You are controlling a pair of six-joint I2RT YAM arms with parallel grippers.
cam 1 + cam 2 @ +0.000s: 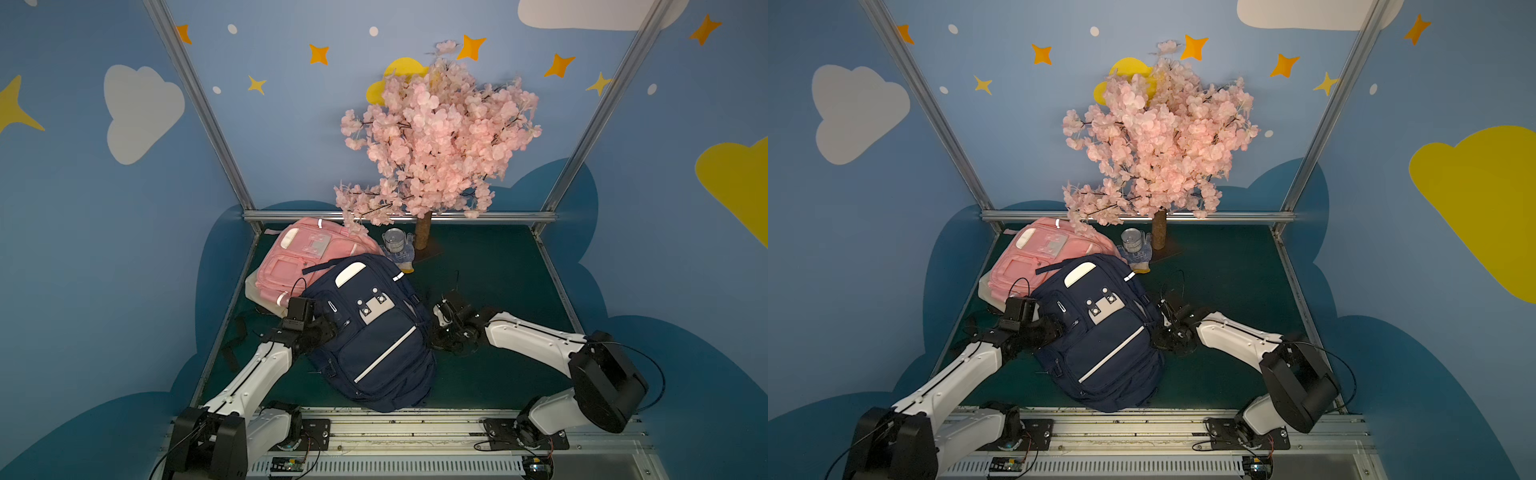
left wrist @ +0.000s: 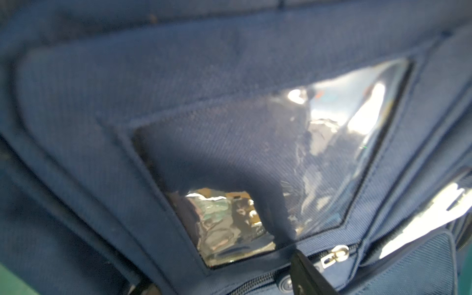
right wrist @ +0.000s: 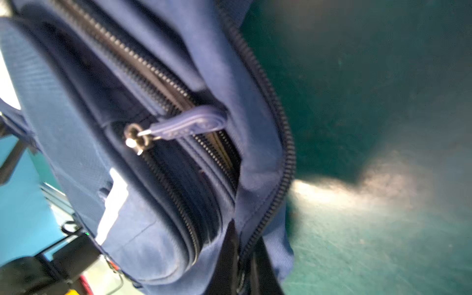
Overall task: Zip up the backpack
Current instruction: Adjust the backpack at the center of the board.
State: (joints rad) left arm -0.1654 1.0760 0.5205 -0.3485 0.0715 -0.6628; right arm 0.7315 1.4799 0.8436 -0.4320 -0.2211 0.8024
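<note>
**Navy backpack on the green table, an arm at each side**

The navy backpack lies front up on the green table. Its top end overlaps the near edge of a pink backpack lying behind it. The left gripper sits against the navy bag's left side and the right gripper against its right side. Both sets of fingertips merge into dark shapes, so how the jaws stand cannot be read here. At the back stands a pink blossom tree. Beside its trunk a metal cup rests on a pale patterned cloth. The blue walls carry painted clouds and stars.
</note>
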